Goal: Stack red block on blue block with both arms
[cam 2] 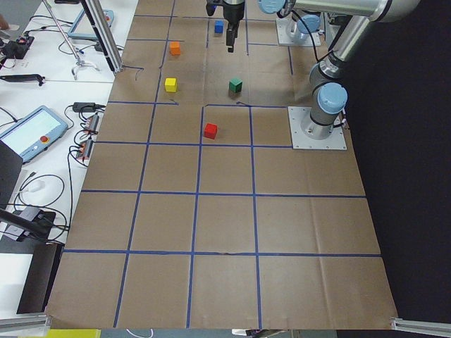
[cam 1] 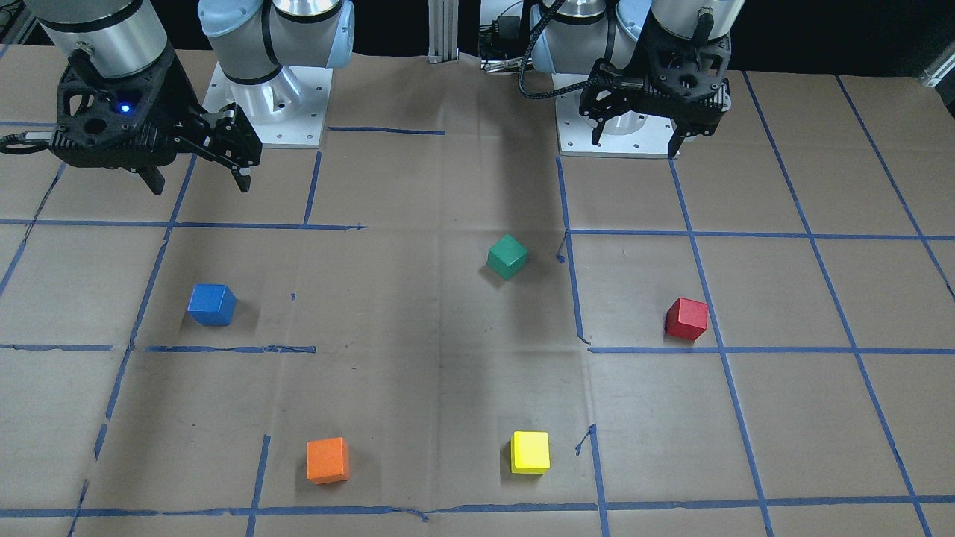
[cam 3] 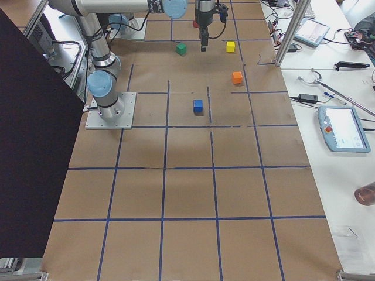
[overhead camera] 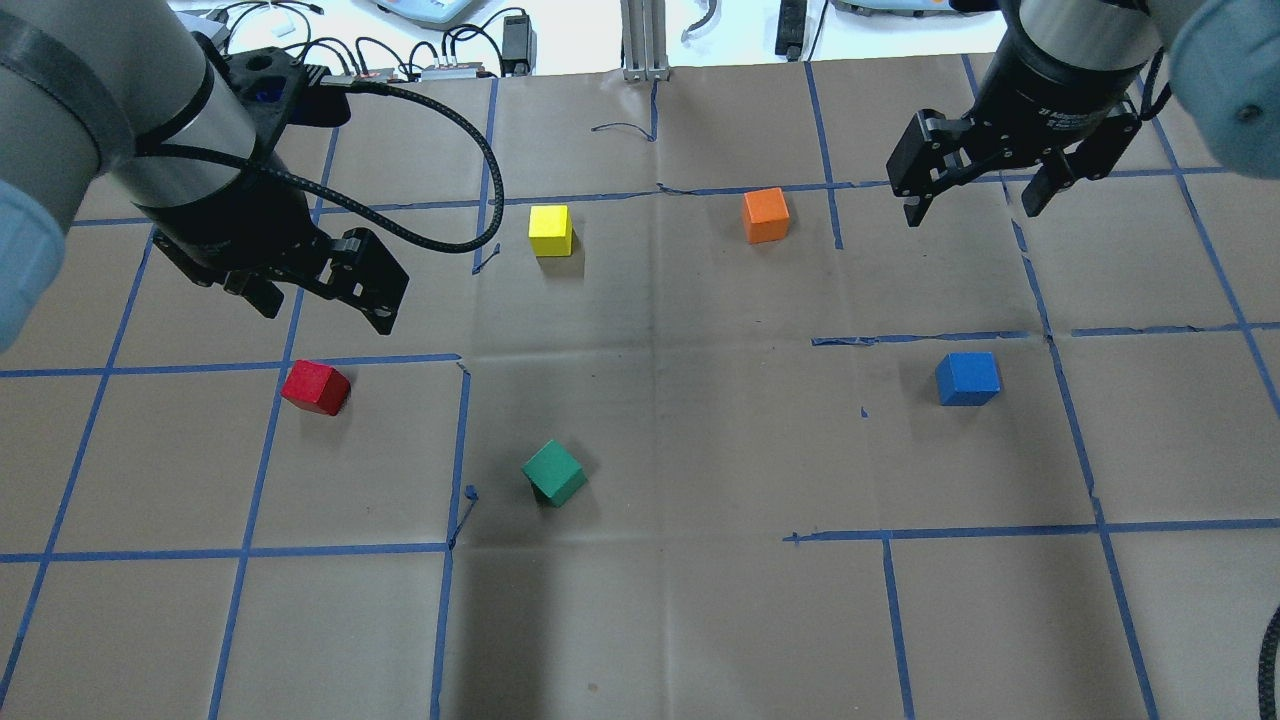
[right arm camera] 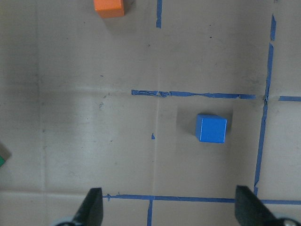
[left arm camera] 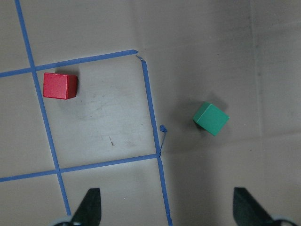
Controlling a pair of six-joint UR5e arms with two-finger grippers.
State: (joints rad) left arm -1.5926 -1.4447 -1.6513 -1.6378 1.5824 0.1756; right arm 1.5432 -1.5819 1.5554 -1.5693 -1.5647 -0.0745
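The red block (cam 1: 686,319) lies on the brown paper on my left side; it also shows in the overhead view (overhead camera: 315,387) and the left wrist view (left arm camera: 59,85). My left gripper (overhead camera: 328,320) hovers high above the paper just beyond the red block, open and empty (left arm camera: 169,209). The blue block (cam 1: 212,304) lies on my right side and shows in the overhead view (overhead camera: 967,378) and the right wrist view (right arm camera: 211,128). My right gripper (overhead camera: 971,215) hangs high, beyond the blue block, open and empty (right arm camera: 170,209).
A green block (overhead camera: 553,472) lies between the two sides, nearer the robot. A yellow block (overhead camera: 550,230) and an orange block (overhead camera: 766,215) lie farther out. Blue tape lines grid the paper-covered table (overhead camera: 700,620). Cables and devices sit past the far edge.
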